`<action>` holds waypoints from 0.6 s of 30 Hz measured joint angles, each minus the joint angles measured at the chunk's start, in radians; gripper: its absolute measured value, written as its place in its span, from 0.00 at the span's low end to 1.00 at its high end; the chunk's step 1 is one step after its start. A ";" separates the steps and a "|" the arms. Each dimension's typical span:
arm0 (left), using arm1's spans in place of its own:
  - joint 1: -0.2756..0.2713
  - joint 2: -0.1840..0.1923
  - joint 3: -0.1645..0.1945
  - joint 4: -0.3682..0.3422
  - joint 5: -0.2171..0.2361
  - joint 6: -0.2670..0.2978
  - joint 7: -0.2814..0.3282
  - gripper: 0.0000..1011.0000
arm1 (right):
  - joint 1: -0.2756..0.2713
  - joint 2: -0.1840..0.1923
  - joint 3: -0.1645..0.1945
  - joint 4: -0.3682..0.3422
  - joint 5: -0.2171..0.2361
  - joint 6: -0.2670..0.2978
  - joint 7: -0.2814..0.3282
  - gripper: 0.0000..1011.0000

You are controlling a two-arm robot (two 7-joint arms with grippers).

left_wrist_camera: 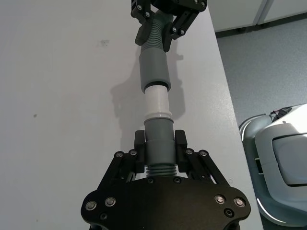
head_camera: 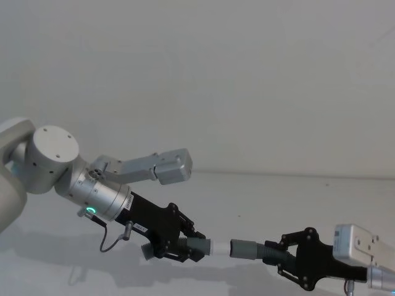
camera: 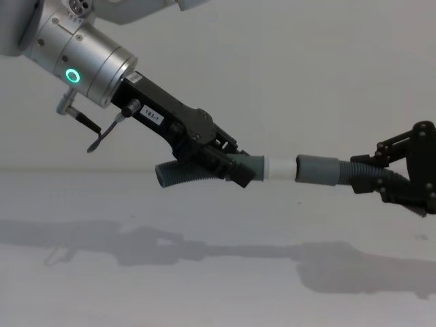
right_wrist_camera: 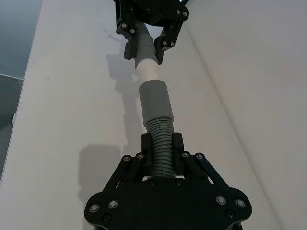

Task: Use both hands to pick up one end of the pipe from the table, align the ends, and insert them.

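Observation:
Both pieces of the pipe are held in the air above the white table. My left gripper is shut on the piece with the white tip, just behind its grey collar. The ribbed tail of that piece curves back under the fingers. Farther right, my right gripper is shut on the ribbed part of the other piece, whose grey cuff points left. Tip and cuff lie in one line, with the tip at the cuff's mouth. How far it sits inside is hidden.
In the left wrist view the table's edge runs close beside the pipe, with grey floor and a white machine body beyond it. In the right wrist view another table edge borders dark floor.

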 joint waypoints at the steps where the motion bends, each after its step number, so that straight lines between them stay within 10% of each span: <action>1: 0.000 0.000 0.000 0.000 0.000 0.000 0.000 0.32 | 0.001 0.000 -0.001 0.000 0.001 0.000 0.000 0.22; 18: -0.005 -0.017 0.001 0.027 0.007 -0.011 0.001 0.32 | 0.008 0.001 -0.011 0.003 0.006 -0.007 0.000 0.22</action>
